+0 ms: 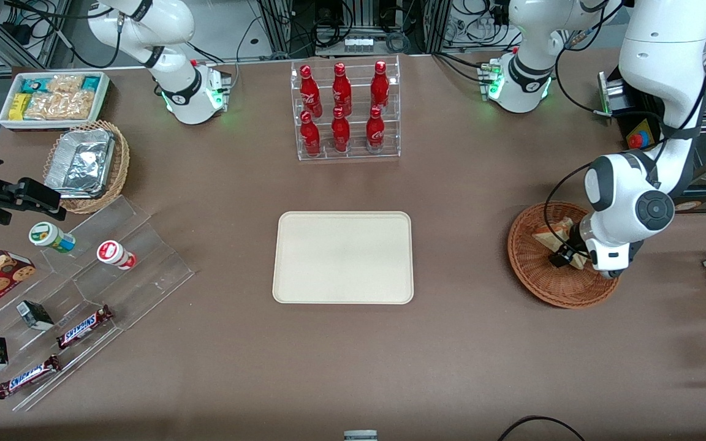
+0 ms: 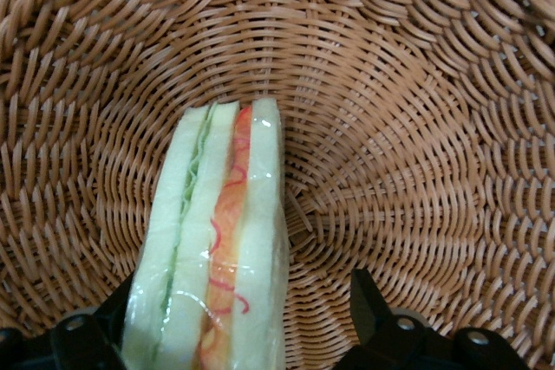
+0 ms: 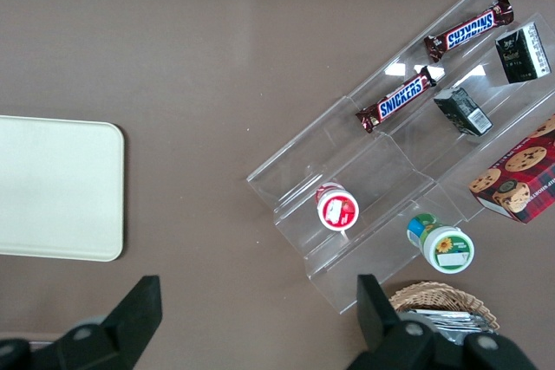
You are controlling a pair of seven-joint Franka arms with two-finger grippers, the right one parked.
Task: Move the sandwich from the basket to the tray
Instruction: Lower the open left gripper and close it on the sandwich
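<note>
Grasping sandwich [image 2: 212, 249] | loc: in basket [image 1: 534, 269], on edge | gripper [image 2: 238, 327] down inside basket, fingers [image 2: 368, 301] apart, straddling wedge | we'd close evenly on bread faces w/o crushing, lift straight | tray [image 1: 343, 257] bare, well apart.

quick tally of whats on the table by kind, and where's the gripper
Red bottles in the clear rack: 6
Snickers bars: 2
Small lidded cups: 2
Wicker baskets: 2, the basket with the sandwich, and a tan basket of foil containers
Tray: 1
Sandwich: 1
Total: 14
The gripper is open, down in the basket, fingers either side of the sandwich.
</note>
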